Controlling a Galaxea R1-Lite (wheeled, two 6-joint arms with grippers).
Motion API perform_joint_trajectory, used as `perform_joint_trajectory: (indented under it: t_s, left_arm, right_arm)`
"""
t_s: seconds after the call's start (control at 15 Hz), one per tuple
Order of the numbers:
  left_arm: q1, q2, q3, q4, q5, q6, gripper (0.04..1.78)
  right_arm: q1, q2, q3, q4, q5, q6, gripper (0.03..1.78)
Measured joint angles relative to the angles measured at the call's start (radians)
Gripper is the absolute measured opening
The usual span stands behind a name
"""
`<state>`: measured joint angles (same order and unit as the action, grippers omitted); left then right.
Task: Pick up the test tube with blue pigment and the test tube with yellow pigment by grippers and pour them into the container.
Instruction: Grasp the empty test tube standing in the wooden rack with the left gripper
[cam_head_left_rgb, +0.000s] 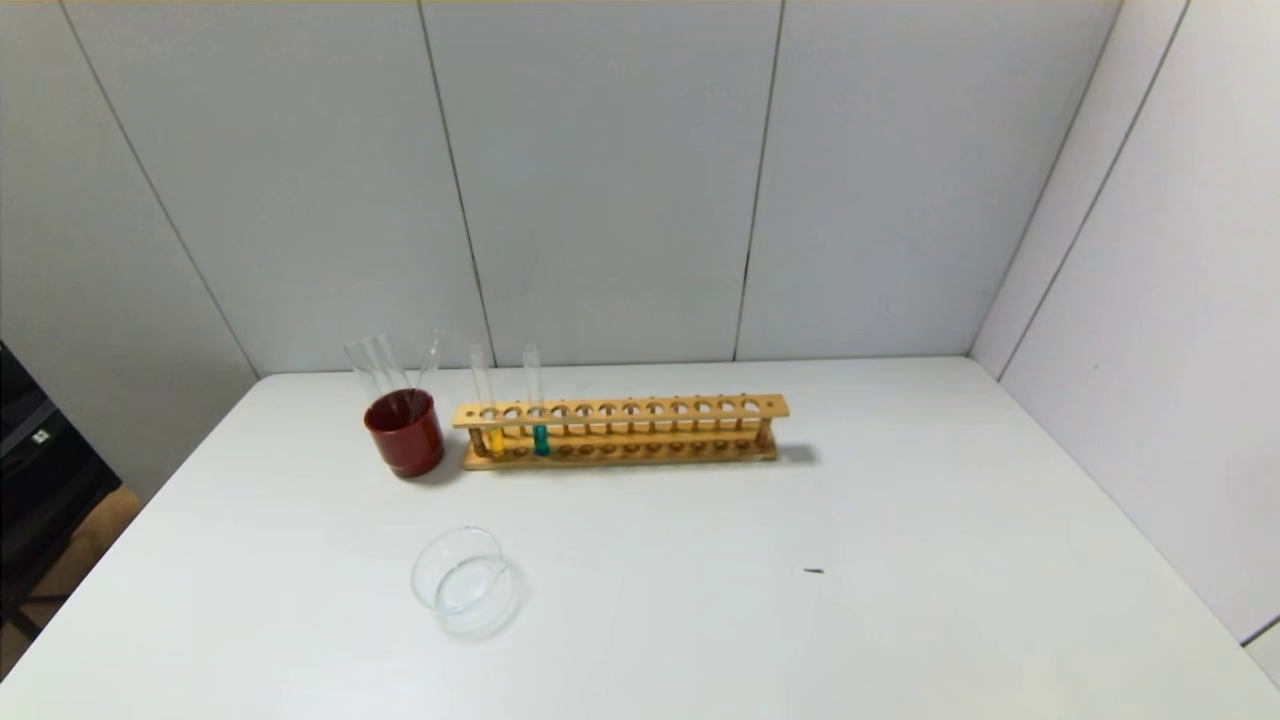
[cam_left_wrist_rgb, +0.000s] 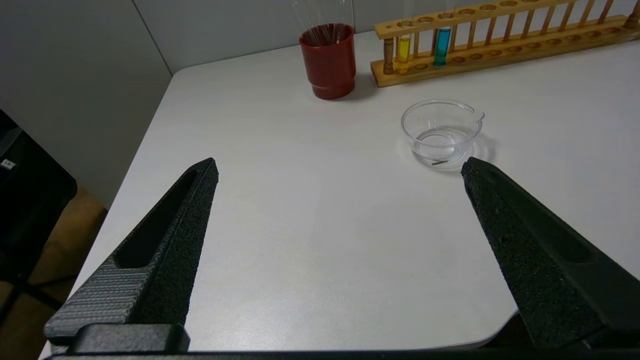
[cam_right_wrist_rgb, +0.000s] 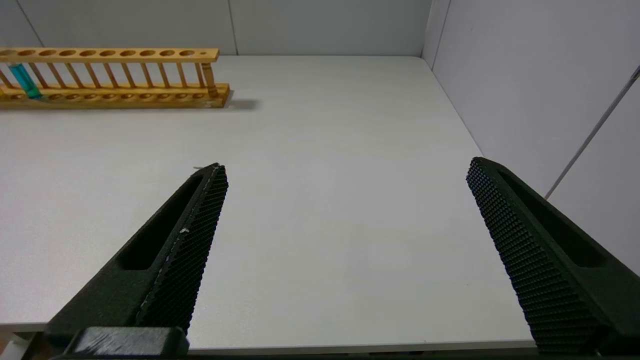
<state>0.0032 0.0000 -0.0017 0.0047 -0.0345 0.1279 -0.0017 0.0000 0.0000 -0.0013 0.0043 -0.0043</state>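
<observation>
Blue tube: the test tube with blue pigment (cam_head_left_rgb: 540, 437) stands upright in the wooden rack (cam_head_left_rgb: 640, 408), in a hole near the rack's left end, its teal liquid low in the glass.
Yellow tube: the test tube with yellow pigment (cam_head_left_rgb: 494, 440) stands upright a hole or so to the left of the blue one, apart from it, close to the rack's end post.
Container: the container (cam_head_left_rgb: 466, 580) sits on the tabletop (cam_head_left_rgb: 900, 560) nearer the robot than the rack, a little left of the two tubes; it looks empty of colour, its pouring lip showing in the left wrist view.
Neighbours: a dark red cup (cam_head_left_rgb: 405, 432) holding colourless tubes stands just beside the rack's left end.
Left gripper: the left gripper (cam_left_wrist_rgb: 340, 167) hangs over the near left of the tabletop, jaws spread wide and holding nothing; the container lies just past one jaw tip, the rack well beyond.
Right gripper: the right gripper (cam_right_wrist_rgb: 347, 167) hangs over the near right of the tabletop, jaws also wide and empty; the blue tube is well apart, at the far side of its view.
Progress: nothing is done yet by my reckoning; both tubes sit in the rack untouched.
Left to do: both pickups and both pours.
</observation>
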Motion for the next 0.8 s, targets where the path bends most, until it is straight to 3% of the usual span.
perform_joint_trajectory:
  t_s: [0.8]
  left_arm:
    - [0.0, 0.0, 0.0, 0.0, 0.0, -0.023, 1.72]
  right_arm:
    - [0.0, 0.0, 0.0, 0.0, 0.0, 0.0, 1.75]
